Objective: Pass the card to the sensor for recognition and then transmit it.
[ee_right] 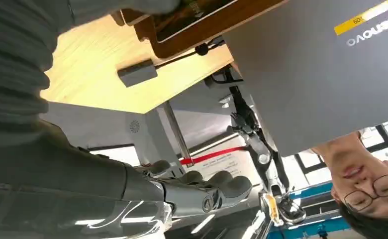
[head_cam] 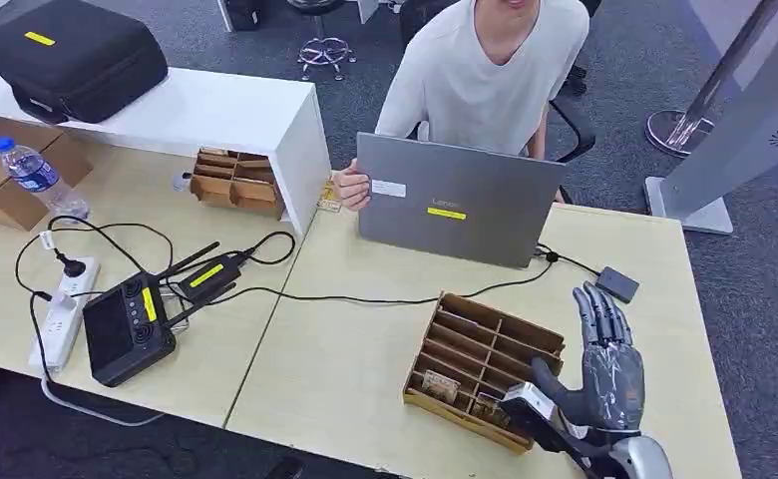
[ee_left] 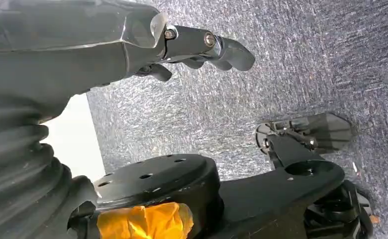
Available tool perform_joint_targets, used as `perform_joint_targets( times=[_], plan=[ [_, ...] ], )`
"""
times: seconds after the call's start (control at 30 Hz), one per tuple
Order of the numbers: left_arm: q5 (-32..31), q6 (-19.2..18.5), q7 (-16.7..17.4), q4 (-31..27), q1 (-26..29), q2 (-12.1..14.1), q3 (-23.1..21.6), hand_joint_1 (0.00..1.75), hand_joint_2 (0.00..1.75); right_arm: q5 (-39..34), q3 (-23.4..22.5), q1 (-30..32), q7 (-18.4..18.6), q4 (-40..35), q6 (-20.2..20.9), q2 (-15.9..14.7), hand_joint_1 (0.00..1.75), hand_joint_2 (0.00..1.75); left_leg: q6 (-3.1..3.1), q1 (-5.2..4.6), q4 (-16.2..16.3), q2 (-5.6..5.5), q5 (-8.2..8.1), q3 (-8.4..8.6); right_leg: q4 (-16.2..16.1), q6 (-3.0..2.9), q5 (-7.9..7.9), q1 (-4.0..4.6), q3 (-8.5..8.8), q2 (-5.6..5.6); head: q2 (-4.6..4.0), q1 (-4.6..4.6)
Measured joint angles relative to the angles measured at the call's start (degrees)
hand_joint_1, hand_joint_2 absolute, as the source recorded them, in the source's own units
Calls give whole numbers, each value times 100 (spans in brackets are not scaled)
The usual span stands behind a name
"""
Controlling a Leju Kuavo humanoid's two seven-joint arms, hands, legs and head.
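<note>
right hand (head_cam: 604, 364) open, fingers extended, beside the wooden organizer (head_cam: 485, 367).

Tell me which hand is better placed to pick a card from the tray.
The right. The right hand hangs over the table beside the wooden tray with the cards, fingers spread and holding nothing. The left hand hangs low over carpet, beside the table's edge rather than over it.

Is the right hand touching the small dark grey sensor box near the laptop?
Apart. Head view shows bare table between the right hand fingertips and the small dark grey sensor box.
</note>
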Motion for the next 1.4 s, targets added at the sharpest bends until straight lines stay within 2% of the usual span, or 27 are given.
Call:
perform_joint_targets(
  times=[1.0, 1.03, 1.4],
  plan=[
    [-35, -2, -42, 0, 2, 0, 90, 0, 175, -35, -216, 169, -157, -271, 50, -70, 175, 175, 0, 0, 0, 0, 0, 1, 1, 0, 0, 0, 0, 0, 0, 0],
    [-44, -2, -42, -2, 3, 0, 90, 0, 175, -35, -223, 186, -164, -326, 48, -74, 0, 175, 0, 0, 0, 0, 0, 0, 1, 0, 0, 0, 0, 0, 0, 0],
    [-105, -15, -42, -2, 1, 0, 90, 0, 175, 112, -260, 234, -201, -656, 11, -98, 0, 175, 0, 0, 0, 1, 0, 1, 1, 0, 0, 0, 0, 0, 0, 0]
  ],
)
